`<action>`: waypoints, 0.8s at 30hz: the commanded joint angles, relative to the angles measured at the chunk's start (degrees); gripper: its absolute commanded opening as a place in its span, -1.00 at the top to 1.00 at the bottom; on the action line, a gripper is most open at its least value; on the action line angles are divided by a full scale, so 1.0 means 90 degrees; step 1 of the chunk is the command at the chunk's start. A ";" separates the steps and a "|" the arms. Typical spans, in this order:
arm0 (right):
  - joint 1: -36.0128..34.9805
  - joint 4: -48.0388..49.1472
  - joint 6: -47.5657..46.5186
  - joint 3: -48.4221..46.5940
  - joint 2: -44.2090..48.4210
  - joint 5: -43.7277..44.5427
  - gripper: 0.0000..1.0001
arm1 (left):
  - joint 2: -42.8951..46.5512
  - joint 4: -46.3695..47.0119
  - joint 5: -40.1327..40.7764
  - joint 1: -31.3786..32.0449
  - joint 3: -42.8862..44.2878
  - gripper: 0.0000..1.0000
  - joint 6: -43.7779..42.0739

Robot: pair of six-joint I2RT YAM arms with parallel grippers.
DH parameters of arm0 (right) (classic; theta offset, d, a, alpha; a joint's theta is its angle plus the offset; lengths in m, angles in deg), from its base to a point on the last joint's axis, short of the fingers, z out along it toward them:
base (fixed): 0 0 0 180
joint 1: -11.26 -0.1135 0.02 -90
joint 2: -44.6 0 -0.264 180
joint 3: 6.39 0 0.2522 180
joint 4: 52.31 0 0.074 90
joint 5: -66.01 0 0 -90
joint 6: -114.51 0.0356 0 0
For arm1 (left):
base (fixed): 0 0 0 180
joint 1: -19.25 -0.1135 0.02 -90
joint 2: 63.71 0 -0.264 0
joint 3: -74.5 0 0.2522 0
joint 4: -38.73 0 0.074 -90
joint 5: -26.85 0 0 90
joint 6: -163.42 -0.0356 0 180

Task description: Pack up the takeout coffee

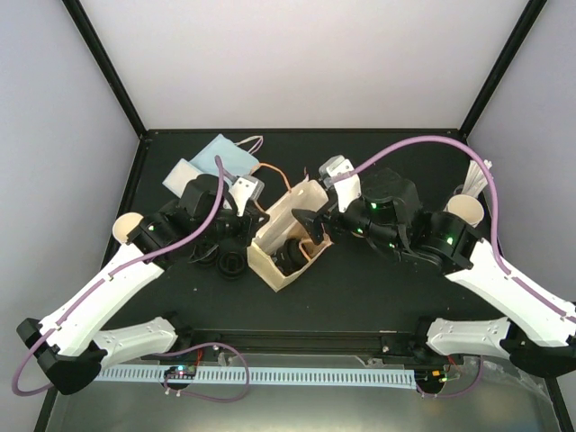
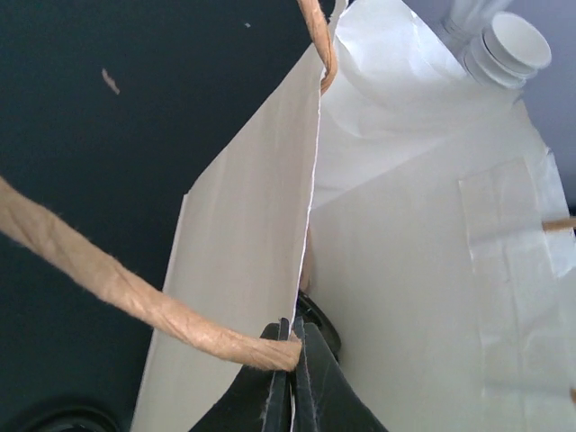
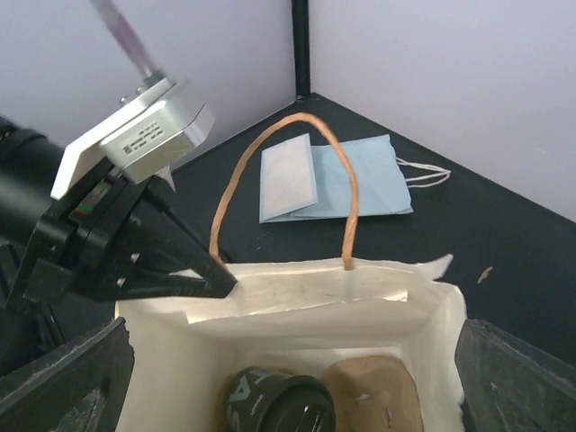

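The cream paper cup [image 1: 126, 226] stands at the far left of the table, partly behind my left arm. A white paper bag [image 1: 281, 236] with brown rope handles stands open at the centre. My left gripper [image 1: 260, 219] is shut on the bag's near-left rim [image 2: 292, 342], next to a handle end. My right gripper [image 1: 311, 227] hovers over the bag's mouth, wide open and empty, with its fingers [image 3: 67, 378] at the frame's sides. Inside the bag sit a brown pulp carrier [image 3: 378, 396] and a dark cup with a black lid [image 3: 279, 405].
A stack of cups with white sticks [image 1: 466, 205] stands at the right and also shows in the left wrist view [image 2: 508, 45]. Black lids [image 1: 227, 264] lie left of the bag. Blue and white flat packets [image 1: 220, 157] lie at the back left [image 3: 360, 175].
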 commanded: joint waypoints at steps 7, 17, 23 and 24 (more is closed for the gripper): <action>0.0168 -0.1019 0.0854 -0.0522 -0.0259 0.0710 -1.00 | 0.0087 0.0168 0.0092 0.0021 -0.0155 0.97 0.2603; 0.0301 -0.1502 0.1373 -0.0575 -0.0040 0.1685 -1.00 | 0.0694 0.1457 0.0200 0.0023 -0.1310 0.97 0.4573; 0.0321 -0.1629 0.1499 -0.0468 0.0060 0.1983 -0.99 | 0.1050 0.1680 0.0888 0.0078 -0.1676 0.97 0.5171; 0.0323 -0.1650 0.1502 -0.0453 0.0069 0.1990 -1.00 | 0.1072 0.1624 0.1047 0.0100 -0.1661 0.97 0.5198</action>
